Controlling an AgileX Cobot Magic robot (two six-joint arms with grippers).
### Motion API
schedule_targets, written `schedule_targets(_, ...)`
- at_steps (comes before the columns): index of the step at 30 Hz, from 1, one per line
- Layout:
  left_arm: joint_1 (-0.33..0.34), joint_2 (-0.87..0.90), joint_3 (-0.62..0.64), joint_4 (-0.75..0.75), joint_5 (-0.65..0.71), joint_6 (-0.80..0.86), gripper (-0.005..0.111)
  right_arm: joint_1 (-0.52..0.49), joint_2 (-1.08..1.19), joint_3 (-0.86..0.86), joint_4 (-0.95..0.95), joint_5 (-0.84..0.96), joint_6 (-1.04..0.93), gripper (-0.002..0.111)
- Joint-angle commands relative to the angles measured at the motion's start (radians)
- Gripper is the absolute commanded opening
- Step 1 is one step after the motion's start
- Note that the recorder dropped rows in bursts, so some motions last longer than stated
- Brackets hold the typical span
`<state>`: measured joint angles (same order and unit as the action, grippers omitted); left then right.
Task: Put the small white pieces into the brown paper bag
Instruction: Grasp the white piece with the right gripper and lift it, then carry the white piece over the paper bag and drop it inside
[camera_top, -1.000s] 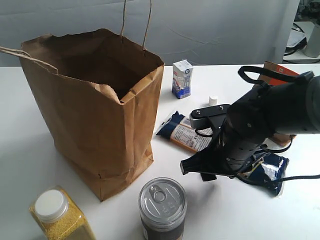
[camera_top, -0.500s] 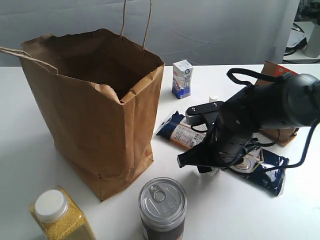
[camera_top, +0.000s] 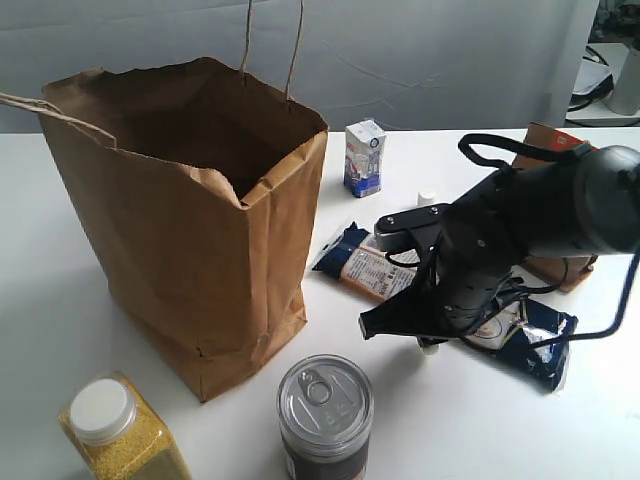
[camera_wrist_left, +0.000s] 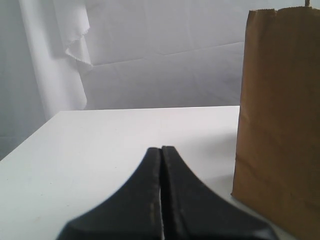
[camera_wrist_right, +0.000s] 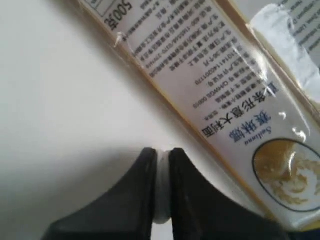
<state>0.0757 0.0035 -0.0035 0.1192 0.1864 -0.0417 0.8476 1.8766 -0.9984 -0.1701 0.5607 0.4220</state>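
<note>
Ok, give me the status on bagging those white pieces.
Done: nothing confirmed; the brown paper bag's bottom is out of sight. In hand: the right gripper pinches one white piece. Left: carry it to the bag, then fetch the other white piece near the carton.

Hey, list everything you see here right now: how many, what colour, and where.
paper bag: one, brown, standing open at left
milk carton: one, blue and white, upright, back centre
loose white piece: one, white, right of the carton
held white piece: one, white, pinched in the right fingers
snack packet: one, dark blue and orange, flat beside the bag
pouch: one, brown, far right, partly hidden
tin can: one, silver top, front centre
grain jar: one, yellow, white lid, front left
table: one, white
left fingers: black, shut, empty, near the bag
right fingers: black, shut on the white piece
</note>
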Motion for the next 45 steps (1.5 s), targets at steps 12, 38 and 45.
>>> schedule_targets(12, -0.008, -0.003, 0.004, 0.004, -0.005, -0.004, 0.0, 0.224, -0.644, 0.21, -0.082, -0.217, 0.115, 0.0)
schedule_targets(38, -0.008, -0.003, 0.004, 0.004, -0.005, -0.004, 0.0, 0.258, -0.158, -0.51, -0.175, -0.062, 0.098, 0.006)
schedule_targets(45, -0.008, -0.003, 0.004, 0.004, -0.005, -0.004, 0.0, 0.258, -0.09, -0.557, -0.126, -0.018, 0.068, 0.048)
